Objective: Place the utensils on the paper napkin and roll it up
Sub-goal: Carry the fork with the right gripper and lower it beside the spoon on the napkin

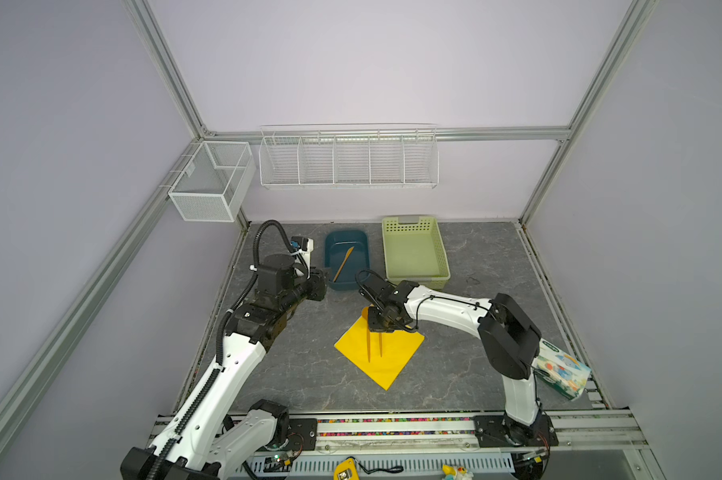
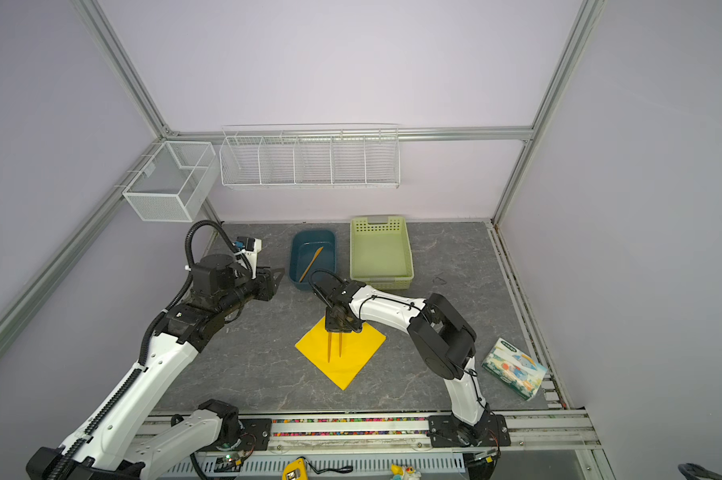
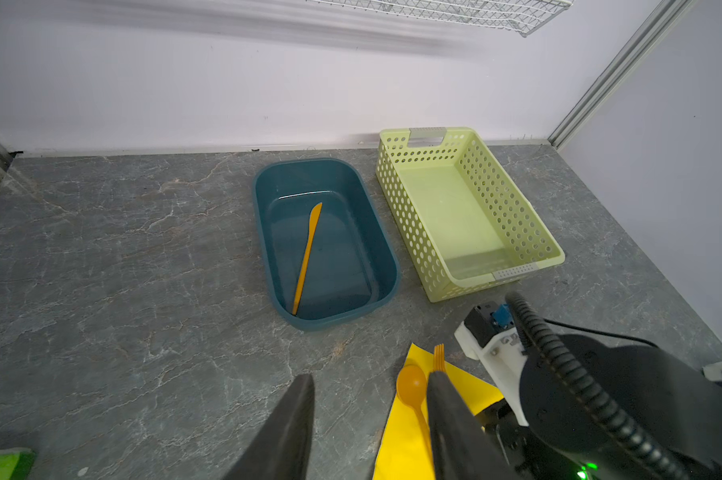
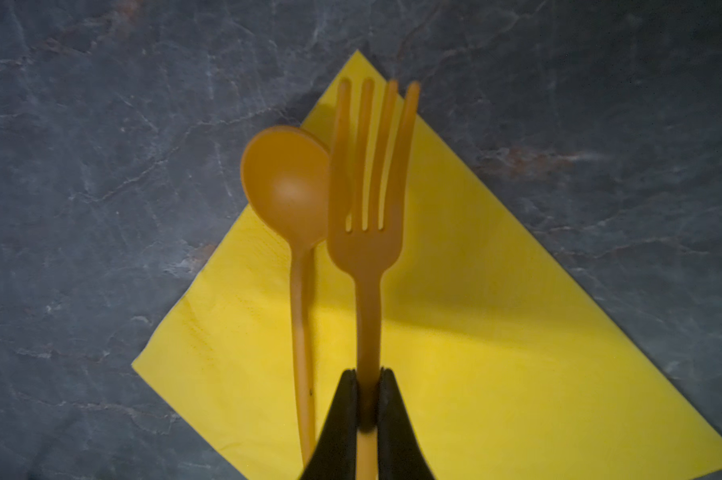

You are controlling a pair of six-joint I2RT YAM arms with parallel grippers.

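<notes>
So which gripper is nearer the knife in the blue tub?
Left. The left gripper is open just beside the blue tub, close to the handle end of the knife. The right gripper is farther off over the napkin, shut on the fork.

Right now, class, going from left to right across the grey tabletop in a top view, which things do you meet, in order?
Dark blue tub → pale green basket → patterned tissue pack. The yellow napkin is left out: its span overlaps tub and basket.
</notes>
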